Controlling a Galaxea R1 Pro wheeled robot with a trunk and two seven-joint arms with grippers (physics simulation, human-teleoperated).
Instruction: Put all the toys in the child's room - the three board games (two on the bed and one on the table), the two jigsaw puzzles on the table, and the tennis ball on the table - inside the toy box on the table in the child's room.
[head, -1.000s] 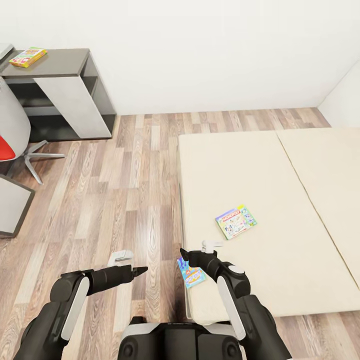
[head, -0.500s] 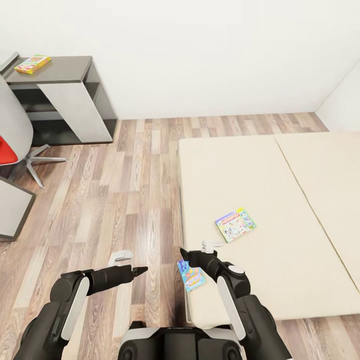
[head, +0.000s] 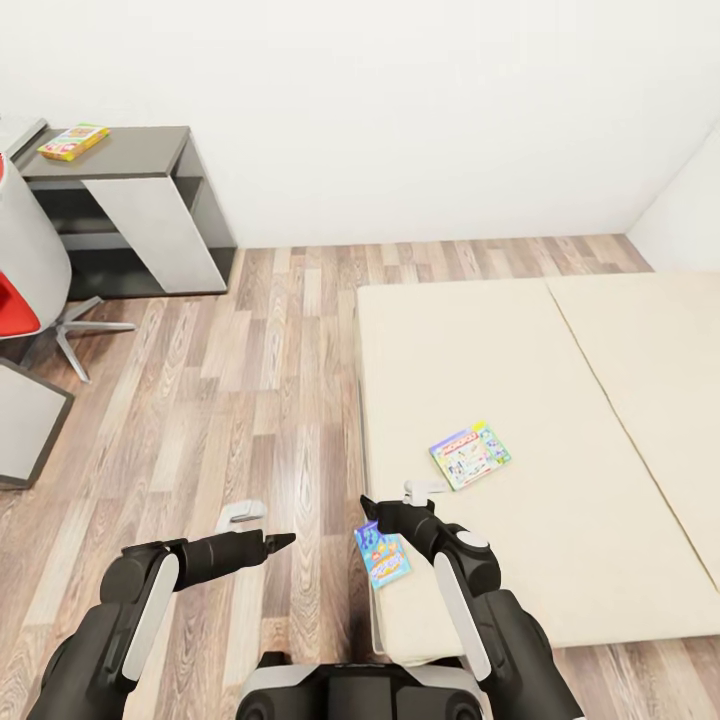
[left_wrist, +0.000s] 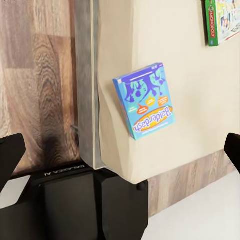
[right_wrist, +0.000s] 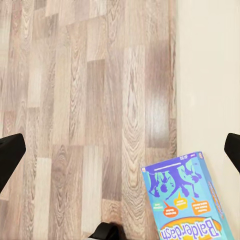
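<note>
The blue board game (head: 382, 553), titled Balderdash, lies flat on the near left corner of the bed (head: 560, 400), at about five o'clock from the right gripper (head: 366, 510) in the head view and just beside it. In the right wrist view the box (right_wrist: 186, 198) sits between two dark fingertips (right_wrist: 10, 152) that stand far apart at the frame edges, so that gripper is wide open and holds nothing. The left gripper (head: 285, 540) hangs over the wood floor (head: 250, 400) at nine o'clock from the box; its fingertips (left_wrist: 9, 152) are likewise spread wide with nothing between them, and its camera looks across at the same box (left_wrist: 145, 100) on the mattress corner.

Further out, the pale Monopoly board game (head: 470, 454) lies on the bed at about one o'clock from the blue one, well apart from it. At eleven o'clock, across the floor, a yellow-green board game (head: 73, 141) rests on the dark-grey cabinet top (head: 140, 150), with a red chair (head: 15, 305) near it.

By my reading the step in hand is the first pick from the bed: no toy is held. The next move calls for bringing the right gripper down over the blue box. Since the box is thin and lies flat, an edge at the mattress corner looks the likeliest purchase.
</note>
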